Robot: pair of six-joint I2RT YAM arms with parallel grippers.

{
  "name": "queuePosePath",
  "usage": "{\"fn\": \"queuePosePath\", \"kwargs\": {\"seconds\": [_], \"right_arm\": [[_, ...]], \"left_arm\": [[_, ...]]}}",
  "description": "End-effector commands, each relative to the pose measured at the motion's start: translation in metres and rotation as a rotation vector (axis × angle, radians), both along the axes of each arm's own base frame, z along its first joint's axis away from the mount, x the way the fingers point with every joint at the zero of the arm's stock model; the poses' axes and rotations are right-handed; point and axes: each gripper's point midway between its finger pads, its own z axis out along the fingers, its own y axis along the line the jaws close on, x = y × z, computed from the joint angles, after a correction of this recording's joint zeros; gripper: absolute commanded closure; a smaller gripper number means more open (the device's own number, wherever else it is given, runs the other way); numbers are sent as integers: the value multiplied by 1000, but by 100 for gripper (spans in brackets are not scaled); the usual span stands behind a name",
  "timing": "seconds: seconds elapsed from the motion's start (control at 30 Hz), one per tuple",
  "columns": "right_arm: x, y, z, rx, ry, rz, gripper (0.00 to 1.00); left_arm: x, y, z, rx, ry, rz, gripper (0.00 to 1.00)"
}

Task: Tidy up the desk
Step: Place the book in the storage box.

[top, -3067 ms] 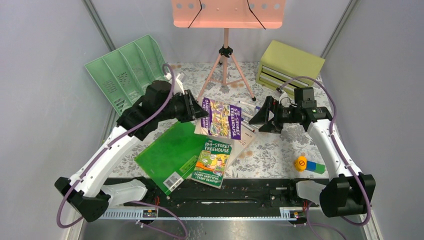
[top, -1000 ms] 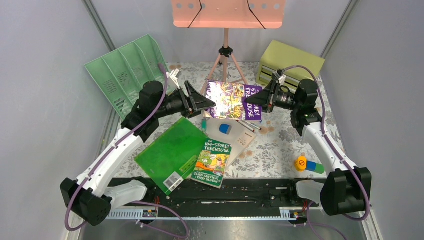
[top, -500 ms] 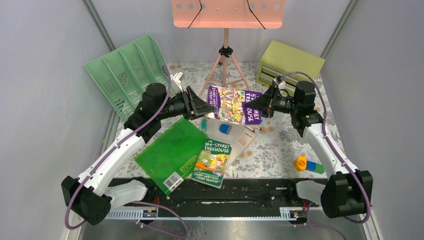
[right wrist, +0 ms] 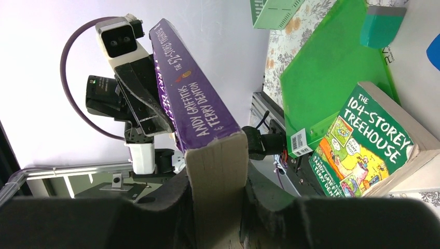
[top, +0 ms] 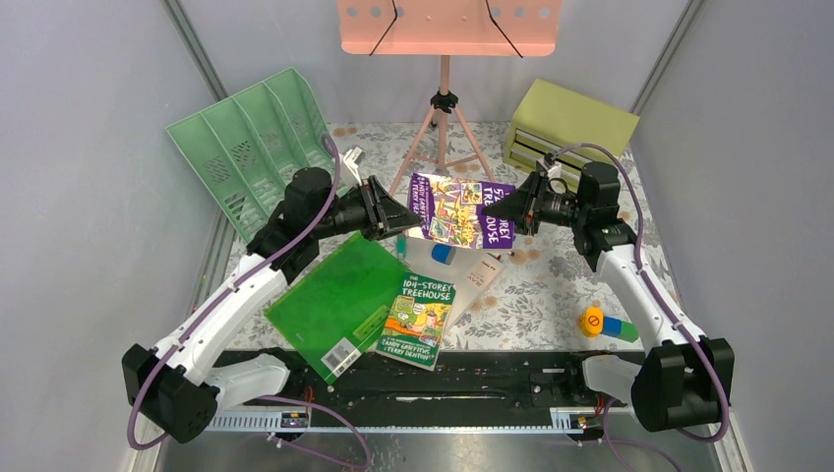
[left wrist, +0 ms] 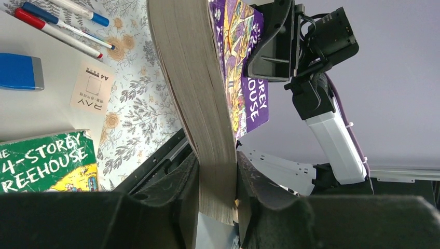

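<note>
The floral tabletop (top: 551, 295), white-grey with orange blooms, spreads ahead of the arm bases, a green folder (top: 329, 295) and a green paperback (top: 418, 320) lying toward its near edge. Above its middle the purple book (top: 454, 208) hangs clear between both arms, apparently mid-handover toward a tidier spot: the left tool (top: 403, 216) is clenched on its page block, the right tool (top: 498, 208) on its spine end.

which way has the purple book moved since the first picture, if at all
Yes. The purple book has moved back and right, toward the yellow drawer box, off the white sheet; the left gripper and right gripper now clamp it.
</note>
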Motion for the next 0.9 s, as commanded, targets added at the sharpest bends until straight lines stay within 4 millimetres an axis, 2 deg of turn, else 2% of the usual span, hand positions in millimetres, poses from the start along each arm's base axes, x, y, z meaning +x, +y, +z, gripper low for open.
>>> {"fn": "queuePosePath", "kwargs": {"seconds": [0.0, 0.03, 0.1, 0.2, 0.3, 0.37, 0.6, 0.87], "right_arm": [[4, -2, -6, -38, -33, -50, 87], [4, -2, -7, -37, -31, -48, 83], [3, -2, -8, -36, -27, -45, 68], [2, -4, -14, -61, -9, -55, 35], [0, -7, -24, -108, 3, -72, 19], [-1, -9, -26, -128, 5, -80, 12], [-6, -13, -38, -183, 25, -92, 2], [-13, -18, -46, -241, 31, -91, 0]], "left_arm": [[-17, -4, 35, -71, -122, -53, 100], [-17, -3, 34, -67, -121, -46, 100], [-17, -1, 32, -61, -122, -30, 100], [-14, 5, 29, -33, -123, 5, 100], [-10, 13, 26, 4, -125, 63, 100], [-6, 22, 22, 38, -120, 109, 100], [3, 56, -2, 157, -56, 243, 100], [8, 101, -27, 331, -3, 394, 100]]}}
